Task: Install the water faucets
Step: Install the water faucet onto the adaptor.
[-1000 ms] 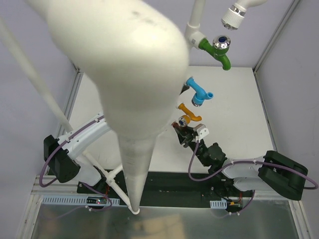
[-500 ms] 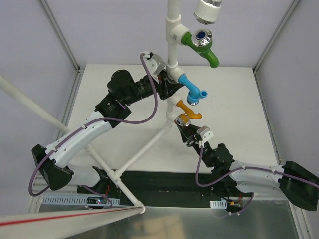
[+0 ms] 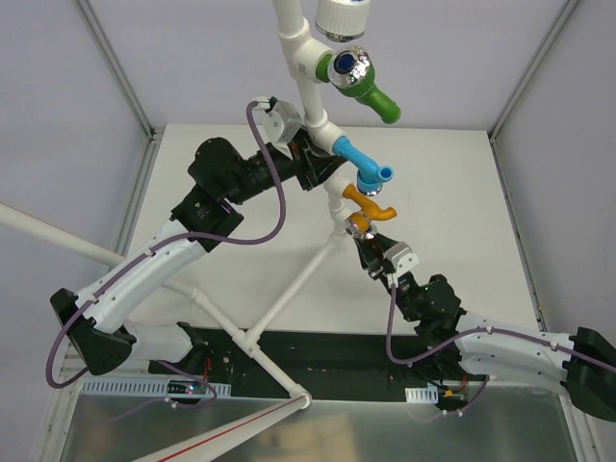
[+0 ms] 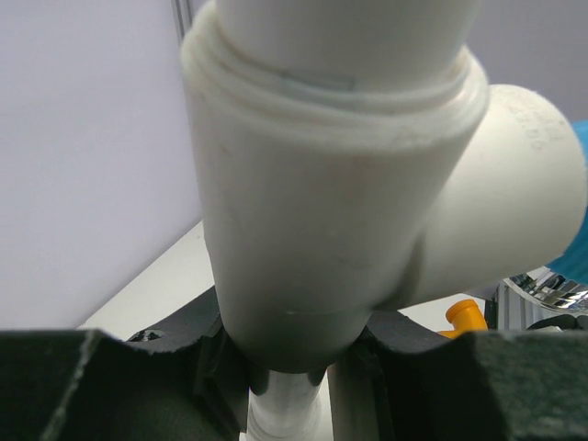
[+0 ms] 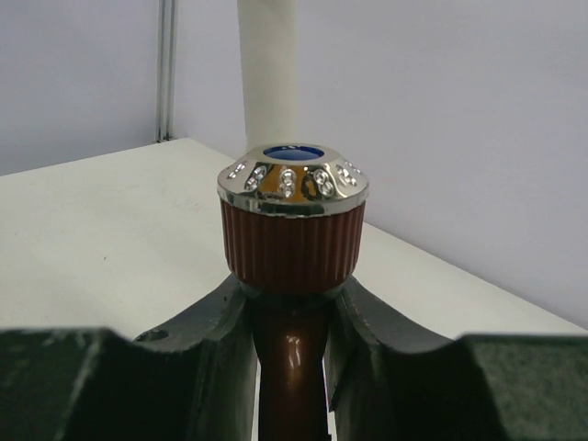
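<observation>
My left gripper [image 3: 310, 162] is shut on a white tee joint [image 4: 322, 184] of the PVC pipe frame [image 3: 289, 289], holding it raised above the table. On the frame's upright sit a green faucet [image 3: 361, 82], a blue faucet [image 3: 366, 166] and an orange faucet [image 3: 369, 207]. Just below the orange one is the brown faucet [image 3: 356, 229], with my right gripper [image 3: 366, 246] shut on it. In the right wrist view the jaws [image 5: 289, 349] clamp its brown stem under the ribbed knob with the chrome cap [image 5: 292, 179]. A bit of the orange faucet [image 4: 465, 317] shows in the left wrist view.
The frame's long white legs [image 3: 221, 327] slant across the table toward the near edge and the black base strip [image 3: 327, 351]. A white round fitting [image 3: 342, 14] tops the upright. Metal enclosure posts [image 3: 115, 67] and grey walls ring the white table [image 3: 452, 192].
The pipe frame has swung: the thick pipe end that blocked the top view has dropped to the lower left. The upright with its faucets has shifted left. Both grips are unchanged.
</observation>
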You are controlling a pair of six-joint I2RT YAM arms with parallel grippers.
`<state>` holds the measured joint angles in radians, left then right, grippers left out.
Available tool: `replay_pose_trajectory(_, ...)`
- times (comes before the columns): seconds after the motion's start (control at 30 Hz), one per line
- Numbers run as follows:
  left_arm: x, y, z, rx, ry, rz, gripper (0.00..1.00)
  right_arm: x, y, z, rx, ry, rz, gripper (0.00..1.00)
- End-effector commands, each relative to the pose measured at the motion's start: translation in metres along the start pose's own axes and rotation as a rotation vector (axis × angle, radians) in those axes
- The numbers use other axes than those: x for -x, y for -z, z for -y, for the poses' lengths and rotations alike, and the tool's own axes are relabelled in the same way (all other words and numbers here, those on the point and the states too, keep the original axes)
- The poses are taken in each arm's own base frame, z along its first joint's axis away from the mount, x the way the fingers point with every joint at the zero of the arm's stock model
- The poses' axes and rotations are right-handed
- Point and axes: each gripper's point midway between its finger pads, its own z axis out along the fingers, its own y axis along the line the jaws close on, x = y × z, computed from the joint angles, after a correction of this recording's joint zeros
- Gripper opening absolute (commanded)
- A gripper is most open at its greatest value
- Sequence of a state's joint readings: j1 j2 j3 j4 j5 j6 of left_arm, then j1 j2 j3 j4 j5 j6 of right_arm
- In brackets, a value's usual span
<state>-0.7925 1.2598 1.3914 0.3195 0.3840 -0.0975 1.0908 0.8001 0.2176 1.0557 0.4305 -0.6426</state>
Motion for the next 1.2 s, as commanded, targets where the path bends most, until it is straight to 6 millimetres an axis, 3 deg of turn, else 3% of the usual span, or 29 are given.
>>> replay_pose_trajectory(0.0, 0.095, 0.018, 0.051, -0.142, 0.088, 0.25, 0.0, -0.005, -0.007, -0.006, 0.037, 0.073, -0.043, 0.0)
replay_pose_trajectory(0.3, 0.097, 0.021, 0.058, -0.178, 0.104, 0.244, 0.0, -0.013, -0.005, -0.01, 0.102, 0.278, -0.057, 0.0)
replay_pose_trajectory(0.53, 0.103, 0.023, 0.061, -0.199, 0.133, 0.256, 0.0, -0.005, -0.007, -0.013, 0.155, 0.441, -0.01, 0.0)
replay_pose_trajectory(0.9, 0.104, 0.029, 0.062, -0.209, 0.157, 0.253, 0.0, -0.014, -0.004, -0.033, 0.325, 0.705, 0.032, 0.0)
replay_pose_trajectory(1.0, 0.105, 0.032, 0.063, -0.207, 0.158, 0.254, 0.0, -0.016, -0.004, -0.038, 0.36, 0.726, 0.024, 0.0)
replay_pose_trajectory(1.17, 0.107, 0.034, 0.066, -0.223, 0.168, 0.258, 0.0, -0.016, -0.006, -0.044, 0.377, 0.609, 0.02, 0.0)
